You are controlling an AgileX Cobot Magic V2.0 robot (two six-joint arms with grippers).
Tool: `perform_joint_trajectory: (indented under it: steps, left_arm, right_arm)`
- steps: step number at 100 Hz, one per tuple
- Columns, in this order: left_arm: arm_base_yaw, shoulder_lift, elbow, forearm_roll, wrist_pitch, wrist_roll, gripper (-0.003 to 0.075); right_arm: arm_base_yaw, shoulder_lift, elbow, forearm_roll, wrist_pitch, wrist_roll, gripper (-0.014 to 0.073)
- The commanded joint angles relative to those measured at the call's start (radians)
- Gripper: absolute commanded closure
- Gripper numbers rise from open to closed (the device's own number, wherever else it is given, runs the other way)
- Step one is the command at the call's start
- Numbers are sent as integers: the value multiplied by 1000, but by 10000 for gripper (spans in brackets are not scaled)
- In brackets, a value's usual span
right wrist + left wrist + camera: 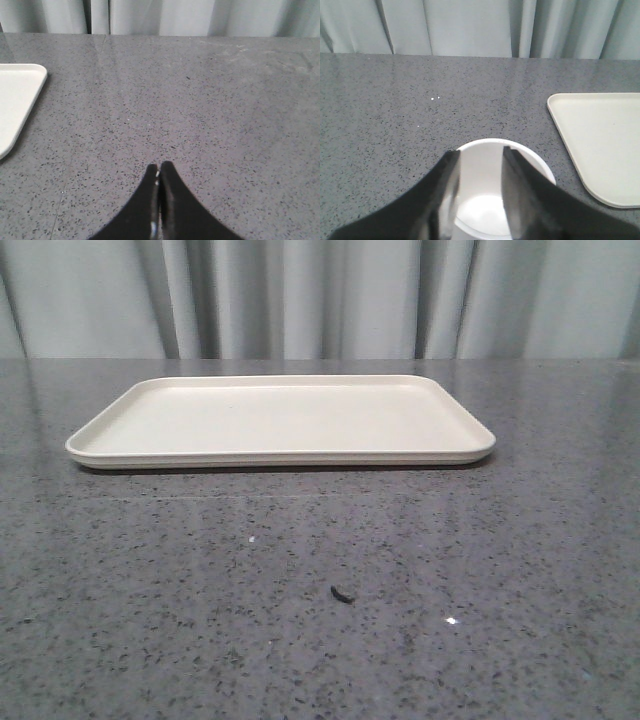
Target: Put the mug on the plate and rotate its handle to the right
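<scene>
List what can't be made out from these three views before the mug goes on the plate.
- Mug handle and printed face: left wrist view, only rim and inside show; the left gripper fingers cover the sides.
- Mug in the front view: outside the frame; only the plate shows.
- Left jaws' contact: they straddle the mug wall; grip not confirmable.
- Small dark speck on the table: front view, too small to identify.
- Right gripper: jaws together, holding nothing.

White mug (487,200) upright beside cream plate (280,420) — apart.
</scene>
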Motion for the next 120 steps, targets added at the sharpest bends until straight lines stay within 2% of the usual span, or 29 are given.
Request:
perform_joint_trajectory:
  steps: [1, 8, 15, 46, 75, 105, 120]
  left_arm:
    - [-1, 20, -54, -8, -60, -3, 349]
    - [1, 34, -76, -8, -50, -3, 281]
    - [17, 58, -108, -8, -12, -3, 251]
    - [146, 271, -302, 4, 283, -3, 258]
    - [150, 519, -468, 14, 484, -3, 258]
    - [150, 644, -510, 16, 529, -3, 262]
    - [150, 662, -510, 16, 529, -3, 355]
  right_arm:
    - [-7, 16, -33, -3, -75, -2, 655]
    - [-7, 16, -33, -3, -75, -2, 655]
    - [-7, 16, -33, -3, -75, -2, 655]
    - [-7, 16, -33, 4, -75, -2, 655]
    - [-7, 16, -33, 6, -77, -2, 655]
    - [-7, 16, -33, 7, -77, -2, 655]
    - [-7, 16, -33, 7, -77, -2, 655]
